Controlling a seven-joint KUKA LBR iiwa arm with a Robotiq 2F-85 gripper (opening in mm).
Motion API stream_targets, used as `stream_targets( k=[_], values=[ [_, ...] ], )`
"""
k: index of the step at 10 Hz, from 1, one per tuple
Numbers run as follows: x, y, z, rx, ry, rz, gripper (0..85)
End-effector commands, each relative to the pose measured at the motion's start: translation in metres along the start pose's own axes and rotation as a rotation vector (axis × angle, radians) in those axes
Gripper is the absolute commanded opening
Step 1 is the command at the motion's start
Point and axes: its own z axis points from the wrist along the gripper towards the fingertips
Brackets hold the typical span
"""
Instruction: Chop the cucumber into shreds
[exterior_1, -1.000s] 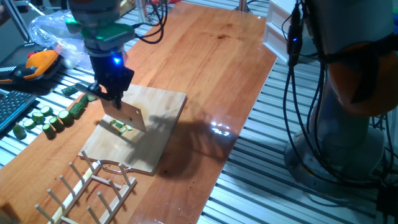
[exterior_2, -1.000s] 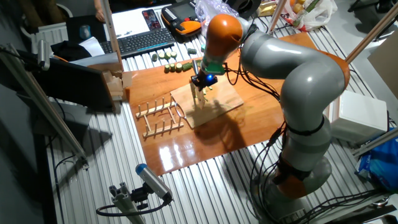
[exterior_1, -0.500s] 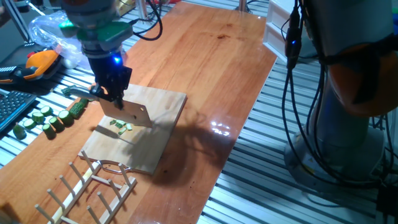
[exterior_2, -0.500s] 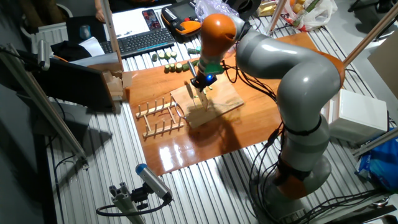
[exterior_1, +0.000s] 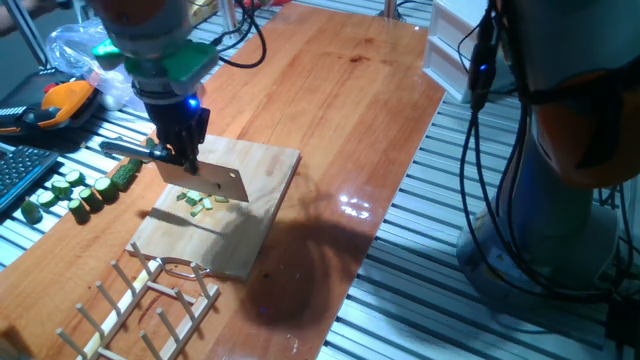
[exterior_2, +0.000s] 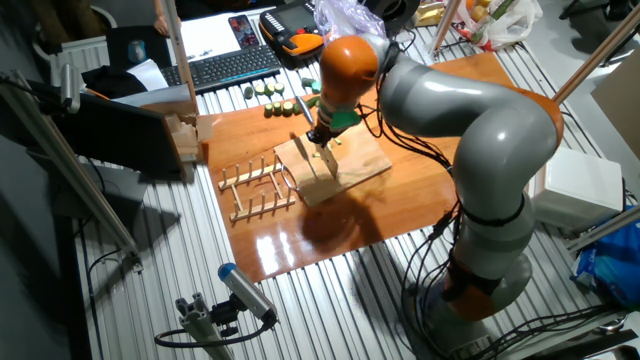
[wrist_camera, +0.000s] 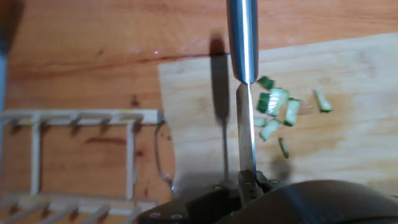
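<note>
My gripper (exterior_1: 183, 158) is shut on a knife (exterior_1: 216, 181), whose broad blade hangs just above the wooden board (exterior_1: 250, 215). The shreds (exterior_1: 201, 202), small pale green bits with dark edges, lie on the board right below the blade. In the hand view the blade (wrist_camera: 247, 134) shows edge-on, with the shreds (wrist_camera: 277, 106) scattered just right of it on the board (wrist_camera: 348, 143). No whole round cucumber slice shows on the board. In the other fixed view the gripper (exterior_2: 322, 136) stands over the board (exterior_2: 345, 168).
Several thick dark green cucumber chunks (exterior_1: 75, 192) lie on the table left of the board. A wooden dish rack (exterior_1: 140, 305) stands at the board's near end and also shows in the hand view (wrist_camera: 81, 149). A keyboard (exterior_2: 225, 65) and an orange tool (exterior_1: 62, 100) lie beyond.
The knife has turned slightly. The shreds, half hidden under the blade a second ago, now lie uncovered and more spread out.
</note>
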Motion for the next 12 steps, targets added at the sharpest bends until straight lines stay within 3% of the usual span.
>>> stream_targets(
  k=[1, 2, 3, 4, 6, 9, 12],
  values=[
    [0.000, 0.000, 0.000, -0.079, 0.033, -0.128, 0.0],
    [0.000, 0.000, 0.000, -0.099, 0.041, -0.108, 0.0],
    [0.000, 0.000, 0.000, -0.088, 0.038, -0.093, 0.0],
    [-0.001, 0.004, 0.000, -0.102, 0.045, -0.076, 0.0],
    [-0.016, 0.055, -0.012, -0.080, 0.031, -0.023, 0.0],
    [-0.029, 0.103, -0.033, -0.075, 0.039, 0.028, 0.0],
    [-0.020, 0.143, -0.027, -0.063, 0.023, 0.104, 0.0]
  ],
)
